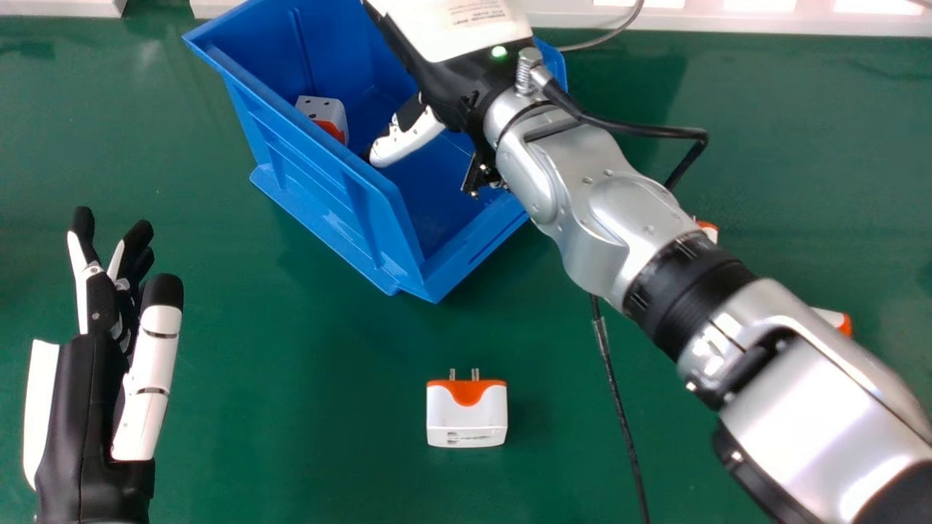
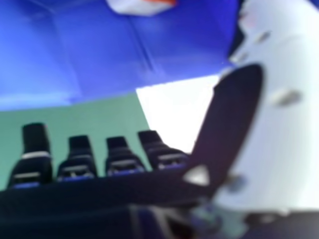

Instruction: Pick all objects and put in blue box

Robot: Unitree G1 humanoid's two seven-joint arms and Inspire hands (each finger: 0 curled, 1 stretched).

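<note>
One adapter point(image 1: 325, 116) is resting inside the blue box point(image 1: 320, 200), a second adapter point(image 1: 467, 423) is lying on the green table point(image 1: 291, 407), and a third adapter point(image 1: 709, 232) and fourth adapter point(image 1: 832, 319) are peeking past the right arm point(image 1: 582, 218). The right hand point(image 1: 408, 140) is hovering over the box, fingers point(image 2: 79, 147) wide; the left hand point(image 1: 151, 378) is extending relaxed fingers.

We look forward and down from the head, above the green tabletop point(image 1: 306, 437); from the right hand point(image 1: 455, 80) we face the blue box point(image 1: 313, 185) up close. Both views share box and tabletop.
</note>
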